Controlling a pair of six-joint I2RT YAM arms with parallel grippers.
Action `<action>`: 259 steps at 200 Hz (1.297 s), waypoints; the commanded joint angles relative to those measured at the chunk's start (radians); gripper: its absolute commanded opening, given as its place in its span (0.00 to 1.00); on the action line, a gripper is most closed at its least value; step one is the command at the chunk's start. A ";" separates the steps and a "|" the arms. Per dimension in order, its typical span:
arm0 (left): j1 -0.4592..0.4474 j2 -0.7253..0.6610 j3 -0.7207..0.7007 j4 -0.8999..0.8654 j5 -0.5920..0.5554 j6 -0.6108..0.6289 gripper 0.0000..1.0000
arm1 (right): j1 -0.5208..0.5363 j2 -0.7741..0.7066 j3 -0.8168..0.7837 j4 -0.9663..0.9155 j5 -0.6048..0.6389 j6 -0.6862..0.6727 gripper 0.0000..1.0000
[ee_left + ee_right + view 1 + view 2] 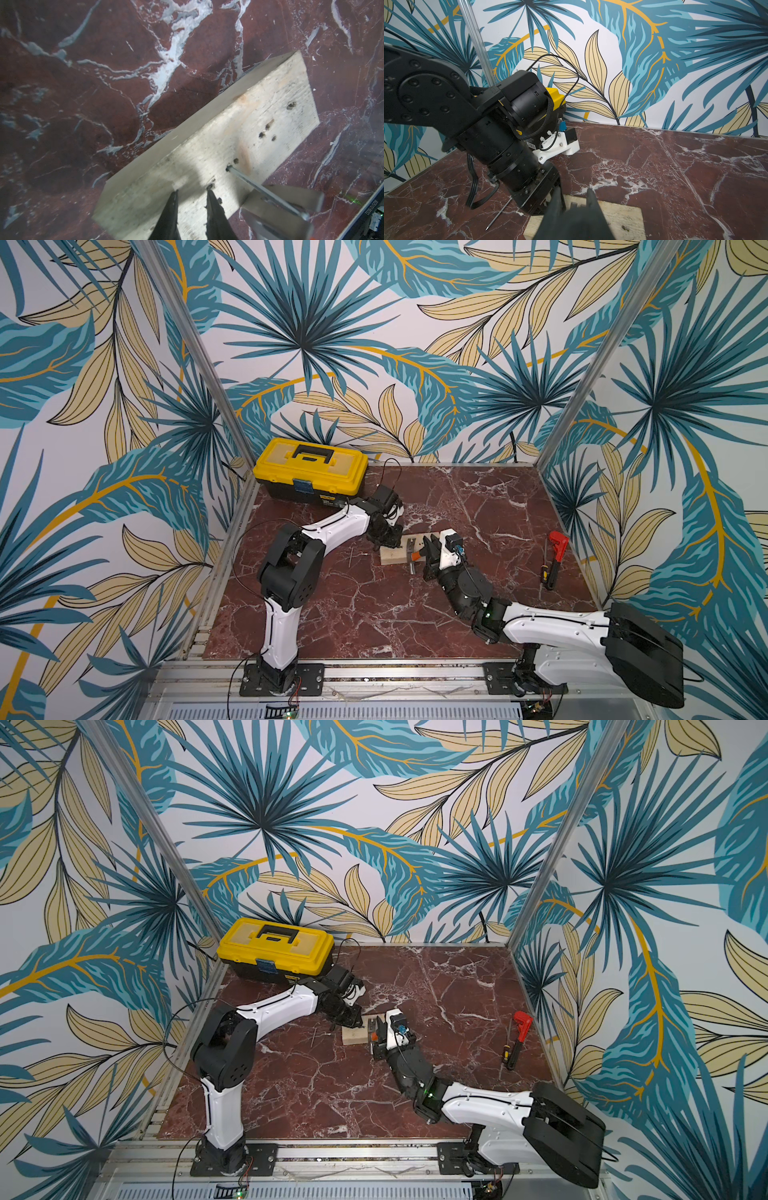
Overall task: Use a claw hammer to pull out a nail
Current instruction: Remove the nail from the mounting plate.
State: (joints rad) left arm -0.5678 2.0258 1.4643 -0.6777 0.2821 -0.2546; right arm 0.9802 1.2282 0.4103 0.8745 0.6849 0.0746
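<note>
Red marble tabletop [415, 614]: wooden block [391, 559] at middle. My right gripper [427, 558]: clenched on shaft of claw hammer [412, 551], claw around tilted nail [249, 182] in block. My left gripper [192, 191]: slightly parted, tips on block.

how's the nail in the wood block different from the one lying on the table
The nail in the block has its tip sunk in the wood block and sticks up out of it; the loose nail lies flat on the table beside that block. The nail in the block runs between the prongs of the hammer; the loose nail lies apart from the hammer. Both are long, thin and grey metal.
</note>
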 commanded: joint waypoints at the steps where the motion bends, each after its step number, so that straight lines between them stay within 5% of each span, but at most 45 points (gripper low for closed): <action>1: -0.026 0.268 -0.174 -0.215 -0.088 -0.011 0.26 | 0.019 0.022 -0.080 -0.259 0.037 -0.013 0.00; 259: -0.038 0.264 -0.188 -0.215 -0.080 -0.023 0.25 | 0.095 -0.041 -0.188 -0.259 0.165 0.079 0.00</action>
State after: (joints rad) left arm -0.5686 2.0258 1.4628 -0.6731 0.2821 -0.2607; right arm 1.0607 1.1492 0.3004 0.8837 0.8043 0.1780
